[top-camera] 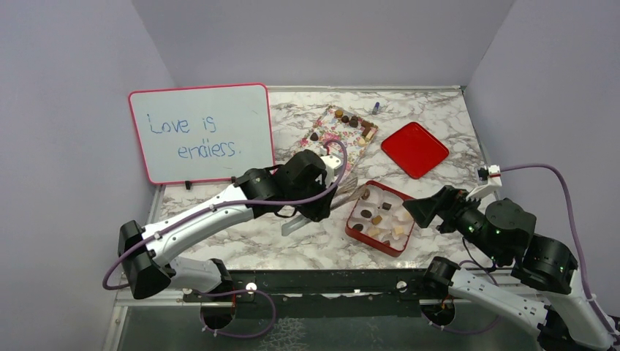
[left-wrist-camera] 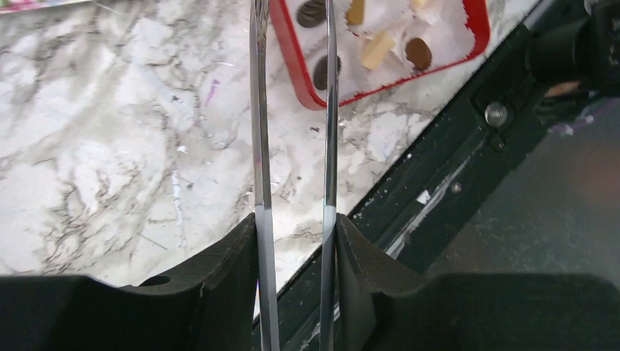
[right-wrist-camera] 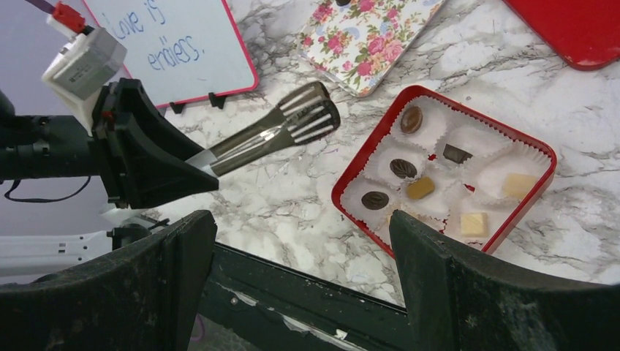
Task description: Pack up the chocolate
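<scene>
The chocolate lies in two places: several pieces at the far end of the floral tray, and several dark, light brown and cream pieces in paper cups in the red box. My left gripper is shut on metal tongs. The tongs point at the box's far-left corner. Their tips are apart and hold nothing. My right gripper is open and empty just right of the box. In the right wrist view it hangs above the table's front edge.
A red lid lies right of the floral tray. A small blue-capped object lies at the back. A whiteboard reading "Love is endless" stands at the back left. A black rail runs along the front edge.
</scene>
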`<state>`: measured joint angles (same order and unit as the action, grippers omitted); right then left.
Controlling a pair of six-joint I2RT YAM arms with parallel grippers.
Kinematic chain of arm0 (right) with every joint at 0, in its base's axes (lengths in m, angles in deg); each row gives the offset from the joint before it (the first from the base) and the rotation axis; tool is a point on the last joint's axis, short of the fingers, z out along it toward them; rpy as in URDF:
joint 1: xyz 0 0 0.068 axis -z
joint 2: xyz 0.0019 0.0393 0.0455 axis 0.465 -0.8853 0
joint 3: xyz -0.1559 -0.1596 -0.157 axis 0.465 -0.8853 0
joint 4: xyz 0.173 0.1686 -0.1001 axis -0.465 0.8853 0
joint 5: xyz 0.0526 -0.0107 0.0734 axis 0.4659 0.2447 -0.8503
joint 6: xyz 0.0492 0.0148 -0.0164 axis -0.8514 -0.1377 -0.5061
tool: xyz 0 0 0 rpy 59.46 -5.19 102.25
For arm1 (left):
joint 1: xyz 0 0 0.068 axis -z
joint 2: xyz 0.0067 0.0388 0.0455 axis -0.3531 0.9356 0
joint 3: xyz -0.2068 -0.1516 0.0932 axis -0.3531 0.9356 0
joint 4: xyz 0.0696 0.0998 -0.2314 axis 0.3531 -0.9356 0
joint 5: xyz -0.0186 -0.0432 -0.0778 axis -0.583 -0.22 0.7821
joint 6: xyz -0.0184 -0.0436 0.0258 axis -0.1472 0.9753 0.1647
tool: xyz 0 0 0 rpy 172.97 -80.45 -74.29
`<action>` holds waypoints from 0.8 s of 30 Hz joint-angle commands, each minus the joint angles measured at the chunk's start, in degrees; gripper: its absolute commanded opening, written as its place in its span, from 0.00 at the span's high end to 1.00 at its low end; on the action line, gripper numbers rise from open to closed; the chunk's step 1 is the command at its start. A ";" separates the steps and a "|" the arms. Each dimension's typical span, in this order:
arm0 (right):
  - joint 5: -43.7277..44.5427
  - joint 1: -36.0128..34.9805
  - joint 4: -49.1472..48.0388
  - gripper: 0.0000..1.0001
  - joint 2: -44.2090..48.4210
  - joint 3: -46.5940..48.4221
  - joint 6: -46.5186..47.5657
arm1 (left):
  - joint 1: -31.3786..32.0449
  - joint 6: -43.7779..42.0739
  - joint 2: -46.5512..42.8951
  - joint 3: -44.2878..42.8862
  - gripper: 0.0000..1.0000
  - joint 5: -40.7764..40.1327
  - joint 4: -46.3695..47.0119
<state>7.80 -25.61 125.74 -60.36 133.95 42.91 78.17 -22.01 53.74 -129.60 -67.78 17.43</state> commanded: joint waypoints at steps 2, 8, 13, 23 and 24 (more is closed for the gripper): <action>-0.94 -0.44 -2.37 0.05 -0.91 -0.60 0.15 | 0.18 7.47 -4.03 0.94 0.61 -17.00 1.10; -0.94 -0.47 -2.64 0.05 -0.91 -0.90 0.24 | 0.22 12.91 -5.93 6.02 0.61 -23.46 1.55; -1.00 -0.46 -2.59 0.05 -0.83 -0.64 0.29 | -0.05 17.21 -5.61 11.45 0.61 -29.30 0.65; -1.52 -0.40 -2.48 0.05 -1.67 -0.23 0.42 | -0.97 23.17 0.24 19.33 0.60 -33.61 4.90; -1.47 -0.46 -2.44 0.05 -1.60 -0.25 0.42 | -0.98 23.38 0.56 20.08 0.60 -33.42 5.81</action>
<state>7.08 -25.61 125.11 -61.39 133.42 42.93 77.65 -1.88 53.08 -111.63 -97.79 19.05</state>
